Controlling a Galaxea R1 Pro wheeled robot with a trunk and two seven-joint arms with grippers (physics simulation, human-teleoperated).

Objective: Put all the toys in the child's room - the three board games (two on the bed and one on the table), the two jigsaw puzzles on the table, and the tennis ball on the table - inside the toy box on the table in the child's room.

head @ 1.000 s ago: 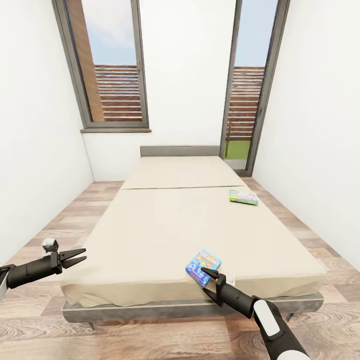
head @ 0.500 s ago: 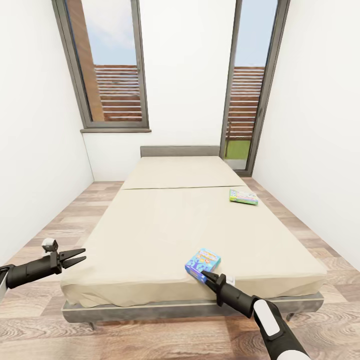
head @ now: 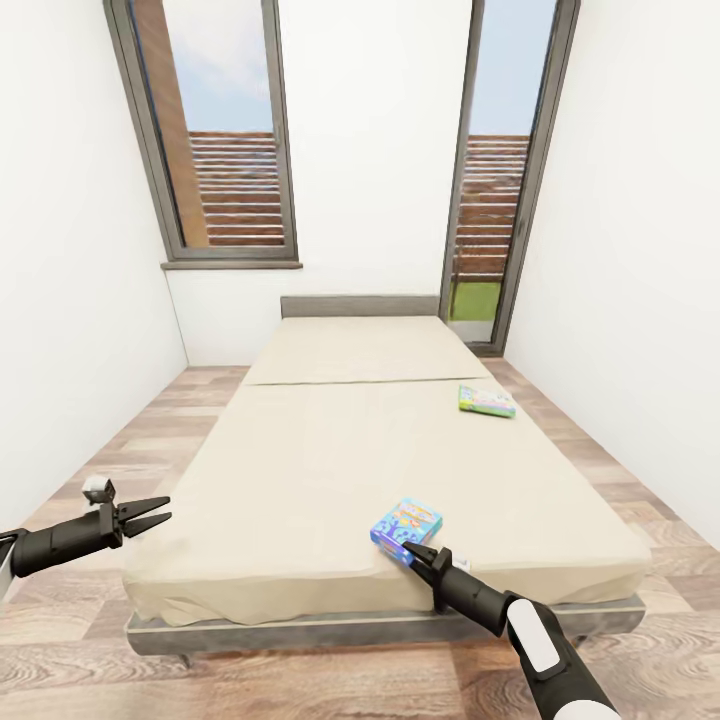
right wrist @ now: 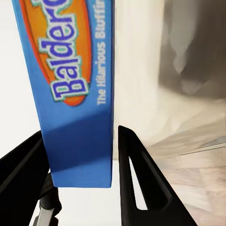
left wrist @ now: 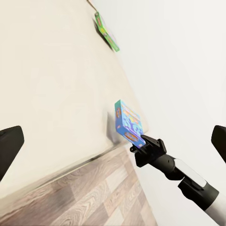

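Two board games lie on the bed (head: pixel 300 470). The blue one (head: pixel 407 521) sits near the foot edge, and my right gripper (head: pixel 409 549) is shut on its near edge. In the right wrist view both fingers (right wrist: pixel 136 179) clamp the blue box (right wrist: pixel 77 84), lettered "Balder...". In the left wrist view the blue box (left wrist: pixel 127 121) is tilted up off the mattress in the right gripper (left wrist: pixel 140 142). The green board game (head: pixel 486 401) lies flat further up the bed's right side. My left gripper (head: pixel 155 512) hangs open and empty beside the bed's left corner.
The beige bed with its grey frame and headboard (head: pixel 358 304) takes up the middle of the narrow room. Strips of wood floor (head: pixel 120 450) run along both sides. White walls close in left and right, and tall windows (head: pixel 215 130) stand behind.
My right gripper went from open at the blue box to shut on its near edge. The whole view has shifted slightly. The left arm has not moved.
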